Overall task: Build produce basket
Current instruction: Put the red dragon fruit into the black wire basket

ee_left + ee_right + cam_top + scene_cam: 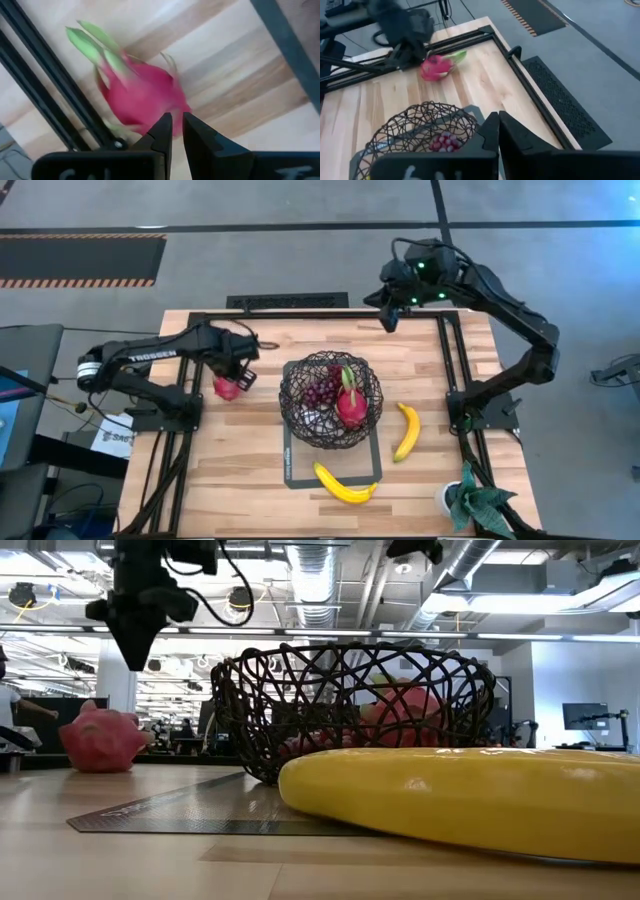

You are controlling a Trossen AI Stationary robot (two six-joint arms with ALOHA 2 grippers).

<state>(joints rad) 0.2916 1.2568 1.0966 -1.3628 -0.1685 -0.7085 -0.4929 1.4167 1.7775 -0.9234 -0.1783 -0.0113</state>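
While the basket (330,400) already holds grapes (320,392) and one dragon fruit (350,405), the left end effector (237,373), fingers nearly pressed together, hovers over the second dragon fruit (226,388) on the desk (250,480); next it must spread and grasp.

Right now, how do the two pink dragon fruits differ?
The dragon fruit in the basket sits inside the wire basket beside grapes; the loose dragon fruit lies on the bare table, outside it. The left gripper hangs right over the loose one; no gripper is near the other. Both are pink-red with green tips.
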